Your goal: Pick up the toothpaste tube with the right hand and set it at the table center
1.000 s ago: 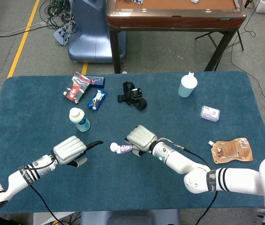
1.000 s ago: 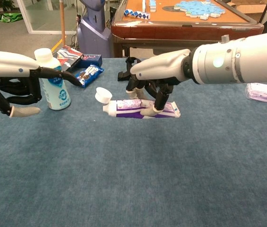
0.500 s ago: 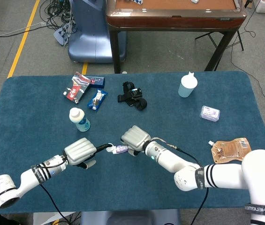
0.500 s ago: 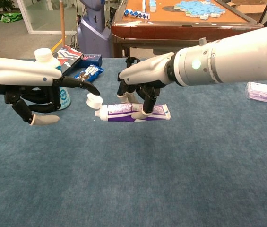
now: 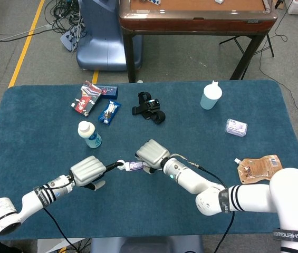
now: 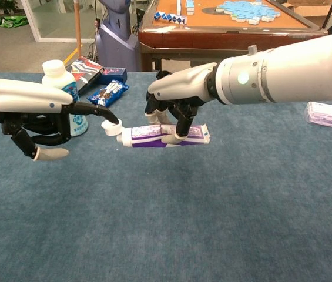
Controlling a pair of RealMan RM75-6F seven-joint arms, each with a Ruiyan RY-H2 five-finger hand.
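Your right hand (image 6: 174, 108) is sitting over the toothpaste tube (image 6: 163, 134) with its fingers curled down around the body, so it's got a grip on it. In the chest view the tube lies flat, pretty much level, low over the blue table (image 6: 213, 211) or on it, I honestly can't tell which. It's around the middle of the table, a bit toward your near edge, with its white cap (image 6: 111, 128) pointing at your left side.

Your left hand (image 6: 39, 117) is right there at the cap end. One dark finger is stretched out with its tip touching the top of the cap, the rest of the fingers are curled under the palm and holding nothing. In the head view you can see the same thing: the left hand (image 5: 88, 171) poking toward the cap and the right hand (image 5: 151, 153) covering most of the tube (image 5: 135, 165).

Other stuff on the table: a small white bottle with a blue label (image 5: 89, 134) just behind your left hand, a couple of snack packets (image 5: 109, 112) and a red and black box (image 5: 87, 98) further back left, a black strap thing (image 5: 150, 108) behind center, a light blue cup (image 5: 211, 95) back right, a small clear box (image 5: 236, 127) on the right, and a brown spout pouch (image 5: 259, 168) near the right front.
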